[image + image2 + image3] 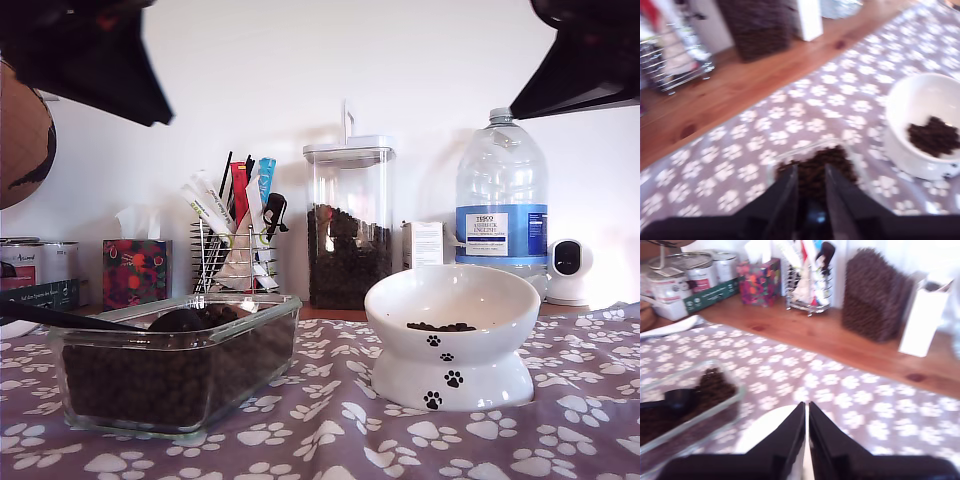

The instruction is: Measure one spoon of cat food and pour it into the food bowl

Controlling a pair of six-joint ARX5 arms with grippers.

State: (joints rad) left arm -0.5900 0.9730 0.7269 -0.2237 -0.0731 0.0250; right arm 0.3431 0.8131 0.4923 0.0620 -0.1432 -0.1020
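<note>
1. Resting in the clear glass dish (pixel 180 375) of cat food (pixel 150 385), the spoon (pixel 175 320) lay with its cup on the pellets and its handle reaching out over the rim toward the exterior view's left.
2. The food bowl (pixel 450 340) stood on the paw-print cloth (pixel 330 430) at the exterior view's right, just beside the dish, with a small heap of kibble (pixel 440 327) inside.
3. My first tool (pixel 811 192) hung above the dish, jaws slightly spread with nothing between them; the first wrist view was blurred, so the gap looked narrow at best.
4. My second tool (pixel 807 432) hung over the bowl's edge, jaws pressed nearly together and empty.
5. On the counter (pixel 840 340) behind stood a canister (pixel 348 225), a wire rack (pixel 235 255) and a water bottle (pixel 502 195).
</note>
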